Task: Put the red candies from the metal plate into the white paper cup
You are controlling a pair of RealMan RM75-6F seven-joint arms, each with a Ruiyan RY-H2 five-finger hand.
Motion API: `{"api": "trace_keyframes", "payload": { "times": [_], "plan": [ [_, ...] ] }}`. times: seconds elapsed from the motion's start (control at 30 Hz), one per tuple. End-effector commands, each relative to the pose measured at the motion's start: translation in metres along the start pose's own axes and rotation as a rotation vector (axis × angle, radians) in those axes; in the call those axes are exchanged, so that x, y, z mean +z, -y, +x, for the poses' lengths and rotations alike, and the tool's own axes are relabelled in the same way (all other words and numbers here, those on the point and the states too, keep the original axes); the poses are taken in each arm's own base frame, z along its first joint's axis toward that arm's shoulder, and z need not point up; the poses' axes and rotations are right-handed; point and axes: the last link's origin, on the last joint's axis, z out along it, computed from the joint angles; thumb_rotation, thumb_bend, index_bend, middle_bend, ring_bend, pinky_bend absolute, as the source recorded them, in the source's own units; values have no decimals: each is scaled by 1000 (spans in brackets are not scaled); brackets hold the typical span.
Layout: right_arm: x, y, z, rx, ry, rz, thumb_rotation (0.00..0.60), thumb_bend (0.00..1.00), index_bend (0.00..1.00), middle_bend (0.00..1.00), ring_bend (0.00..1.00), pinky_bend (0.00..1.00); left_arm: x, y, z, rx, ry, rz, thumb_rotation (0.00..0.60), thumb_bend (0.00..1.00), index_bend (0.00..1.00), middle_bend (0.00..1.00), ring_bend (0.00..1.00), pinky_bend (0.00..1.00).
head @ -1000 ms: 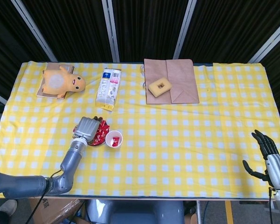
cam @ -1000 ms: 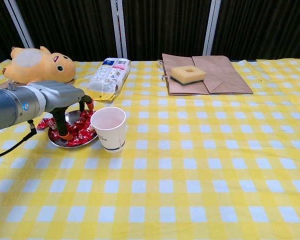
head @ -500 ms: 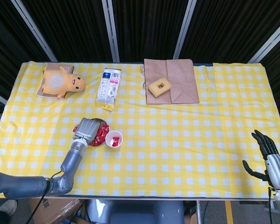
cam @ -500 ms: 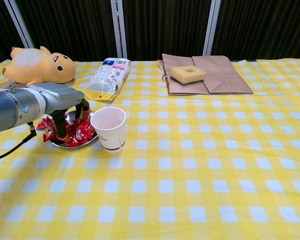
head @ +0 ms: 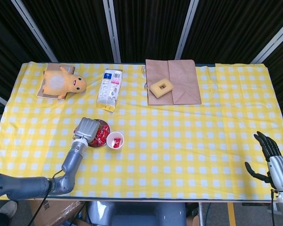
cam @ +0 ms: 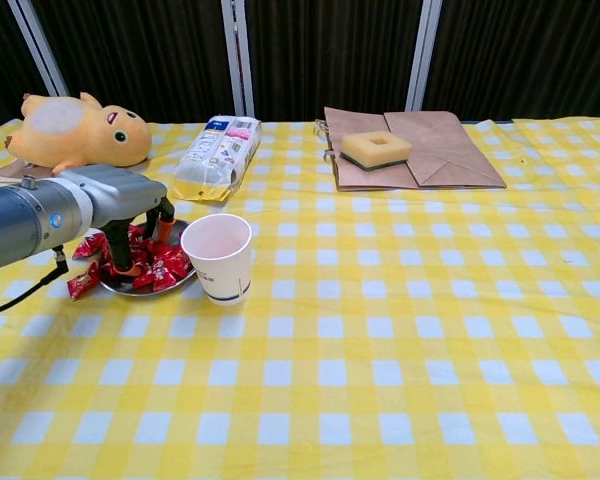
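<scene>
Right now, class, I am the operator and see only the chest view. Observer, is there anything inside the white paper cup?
Observer: Yes. The head view looks down into the white paper cup and shows red candy at its bottom.
Operator: And the right hand? It is outside my picture.
Observer: The right hand is far out to the right, well away from the cup, with its fingers apart and nothing in it.

Red candies [cam: 160, 268] in crinkled wrappers heap on a round metal plate [cam: 175, 284] at left of frame; one lies off its left rim. The white paper cup [cam: 218, 256] stands upright just right, holding red candy.
</scene>
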Motion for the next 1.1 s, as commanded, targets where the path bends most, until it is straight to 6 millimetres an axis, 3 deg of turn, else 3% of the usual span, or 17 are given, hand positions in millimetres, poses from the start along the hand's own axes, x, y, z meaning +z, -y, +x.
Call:
{"api": "trace_keyframes", "payload": {
  "times": [0.03,0.53,1.1],
  "plan": [
    [0,0,0,1,1,0,600,424,0,0,0,0,2,-1,1,-2,-8,-2,600,299,422,424,911,921],
    [0,0,0,-1,2,-1,600,424,0,0,0,0,7,-5,2,-7,-69,-14,600,366,525,554,921,936],
    [0,1,1,0,-3,4,600,423,0,0,0,0,-7,7,19,-35,-126,-17,600,375,553,569,922,936]
  ]
}}
